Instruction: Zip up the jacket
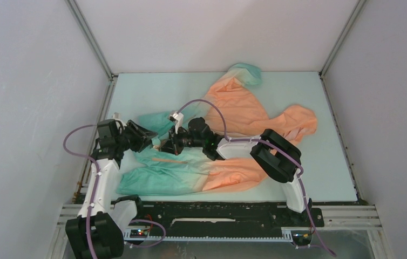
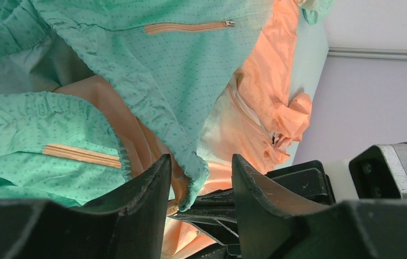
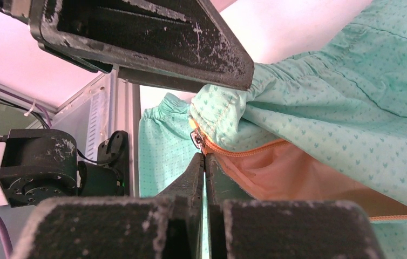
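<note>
The jacket [image 1: 233, 108] lies spread on the table, teal at the near left and orange toward the hood at the far right. My left gripper [image 1: 150, 143] and right gripper [image 1: 168, 145] meet tip to tip at its teal hem. In the left wrist view, my left gripper [image 2: 198, 170] is open, and the teal hem corner [image 2: 193, 181] hangs between its fingers. In the right wrist view, my right gripper [image 3: 204, 159] is shut at the zip slider [image 3: 196, 139], at the bottom of the orange front zip [image 3: 244, 151]. A left finger [image 3: 136, 38] lies over the hem there.
Grey enclosure walls and metal frame posts [image 1: 90, 43] ring the pale teal table [image 1: 153, 91]. Purple cables [image 1: 80, 135] loop above both arms. An orange pocket zip [image 2: 190, 26] shows in the left wrist view. The right arm's camera housing [image 2: 390, 172] sits close beside the left fingers.
</note>
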